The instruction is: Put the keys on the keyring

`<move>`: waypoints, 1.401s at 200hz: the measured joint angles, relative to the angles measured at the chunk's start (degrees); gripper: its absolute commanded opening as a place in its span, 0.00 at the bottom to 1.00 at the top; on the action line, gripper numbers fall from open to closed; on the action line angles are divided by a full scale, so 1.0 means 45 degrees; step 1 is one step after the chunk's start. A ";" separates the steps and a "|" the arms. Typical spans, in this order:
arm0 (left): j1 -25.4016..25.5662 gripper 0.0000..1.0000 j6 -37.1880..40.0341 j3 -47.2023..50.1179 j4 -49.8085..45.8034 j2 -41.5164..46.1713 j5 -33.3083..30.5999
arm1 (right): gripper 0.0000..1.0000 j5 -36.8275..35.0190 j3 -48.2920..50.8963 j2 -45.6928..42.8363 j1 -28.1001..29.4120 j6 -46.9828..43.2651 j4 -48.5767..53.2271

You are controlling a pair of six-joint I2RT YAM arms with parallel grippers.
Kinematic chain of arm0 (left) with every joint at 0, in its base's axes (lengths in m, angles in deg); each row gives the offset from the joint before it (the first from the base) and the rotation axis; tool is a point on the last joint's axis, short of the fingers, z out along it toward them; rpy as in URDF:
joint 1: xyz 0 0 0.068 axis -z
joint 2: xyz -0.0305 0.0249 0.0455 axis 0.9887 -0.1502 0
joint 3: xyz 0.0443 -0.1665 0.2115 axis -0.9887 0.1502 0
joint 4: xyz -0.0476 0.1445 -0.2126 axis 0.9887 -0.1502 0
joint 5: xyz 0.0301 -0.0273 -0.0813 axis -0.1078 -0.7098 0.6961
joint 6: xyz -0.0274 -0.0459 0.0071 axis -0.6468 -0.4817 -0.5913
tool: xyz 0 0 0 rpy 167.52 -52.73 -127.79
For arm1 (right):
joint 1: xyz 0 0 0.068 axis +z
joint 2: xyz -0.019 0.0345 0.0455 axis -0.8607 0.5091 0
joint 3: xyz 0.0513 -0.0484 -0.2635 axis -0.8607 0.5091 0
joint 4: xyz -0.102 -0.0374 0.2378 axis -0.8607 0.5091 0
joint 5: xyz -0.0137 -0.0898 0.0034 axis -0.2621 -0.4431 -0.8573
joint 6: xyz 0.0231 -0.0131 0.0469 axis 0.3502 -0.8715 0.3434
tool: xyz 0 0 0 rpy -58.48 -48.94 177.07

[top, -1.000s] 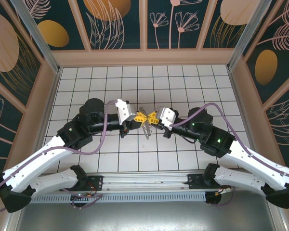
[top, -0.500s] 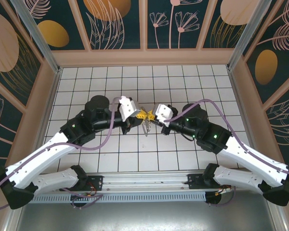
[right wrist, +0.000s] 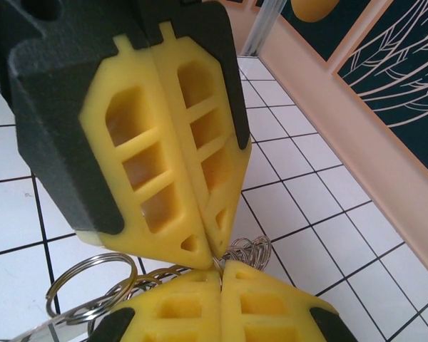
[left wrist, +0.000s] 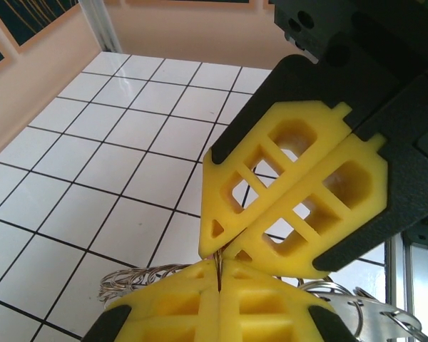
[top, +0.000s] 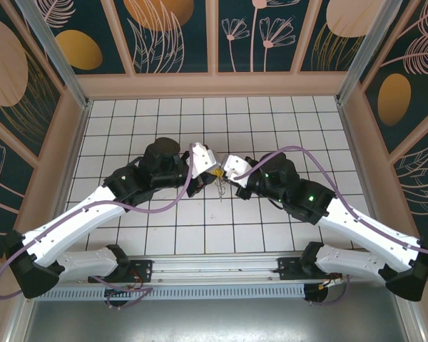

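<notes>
Both wrists are drawn closer together than a second ago, so that the left gripper [left wrist: 219, 267] and right gripper [right wrist: 220, 267] are pressed tip to tip, each clenched. Keys [top: 220, 188] are hung just under the tips, above the floor [top: 128, 121], likely kept aloft for threading. Among the wire loops [right wrist: 93, 281] the keyring can be told apart.

I am looking down into a robotics lab test cell, not a home or shop. A white-and-black left arm [top: 78, 221] and right arm [top: 364, 231] are bolted to a metal rail [top: 214, 269] at the near edge of a worktop [top: 128, 121] covered in white gridded tiles. Aluminium frame posts [top: 53, 50] hold wall panels [top: 175, 43] printed with dark teal botanical patterns. A purple cable [top: 294, 148] loops above the right arm.
</notes>
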State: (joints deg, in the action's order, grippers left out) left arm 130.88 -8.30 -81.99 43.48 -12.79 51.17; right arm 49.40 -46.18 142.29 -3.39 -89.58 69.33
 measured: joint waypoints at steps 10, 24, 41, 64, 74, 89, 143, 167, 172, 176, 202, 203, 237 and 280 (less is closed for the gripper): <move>0.0000 0.00 -0.0010 0.0126 0.0155 0.0121 0.0097 | 0.00 0.0058 0.0000 -0.0058 0.0000 0.0000 -0.0010; 0.0000 0.00 -0.0058 0.0393 0.0559 0.0408 0.0253 | 0.05 0.0209 0.0019 -0.0219 0.0005 0.0010 -0.0078; 0.0000 0.00 -0.0160 0.0631 0.0981 0.0801 0.0457 | 0.11 0.0486 0.0170 -0.0534 0.0034 0.0053 -0.0427; 0.0000 0.00 -0.0355 0.0806 0.1608 0.1195 0.0826 | 0.17 0.0923 0.0359 -0.0976 0.0068 0.0146 -0.1030; 0.0000 0.00 -0.0461 0.0840 0.1865 0.1316 0.0986 | 0.17 0.1107 0.0389 -0.1112 0.0073 0.0136 -0.1243; -0.0005 0.00 -0.0593 0.0860 0.2191 0.1428 0.1219 | 0.18 0.1273 0.0389 -0.1209 0.0073 0.0146 -0.1515; -0.0058 0.00 -0.0879 0.0962 0.2404 0.1778 0.1627 | 0.12 0.1632 0.0389 -0.1287 0.0078 0.0155 -0.1870; -0.0063 0.00 -0.1025 0.1146 0.2618 0.2059 0.1914 | 0.05 0.1894 0.0389 -0.1331 0.0073 0.0199 -0.2079; -0.0063 0.00 -0.1054 0.1156 0.2647 0.2103 0.1948 | 0.03 0.1967 0.0389 -0.1341 0.0073 0.0165 -0.2118; -0.0068 0.00 -0.1073 0.1161 0.2662 0.2137 0.1982 | 0.01 0.2006 0.0389 -0.1345 0.0073 0.0214 -0.2161; -0.0078 0.00 -0.1122 0.1161 0.2739 0.2229 0.2132 | 0.00 0.2195 0.0389 -0.1375 0.0044 0.0199 -0.2288; -0.0078 0.00 -0.1122 0.1161 0.2739 0.2229 0.2132 | 0.00 0.2195 0.0389 -0.1375 0.0044 0.0199 -0.2283; -0.0087 0.00 -0.1064 0.1132 0.2569 0.2186 0.2113 | 0.00 0.2225 0.0350 -0.1331 0.0039 0.0155 -0.2176; -0.0083 0.00 -0.0559 0.0219 0.1370 0.1292 0.1443 | 0.00 0.1642 0.0058 -0.1035 -0.0083 0.0000 -0.1472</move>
State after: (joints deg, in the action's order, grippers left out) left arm 130.51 -10.81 -81.01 49.65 -6.97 57.66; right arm 56.79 -45.92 137.63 -3.76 -89.58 62.71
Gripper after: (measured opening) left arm 0.047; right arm 0.059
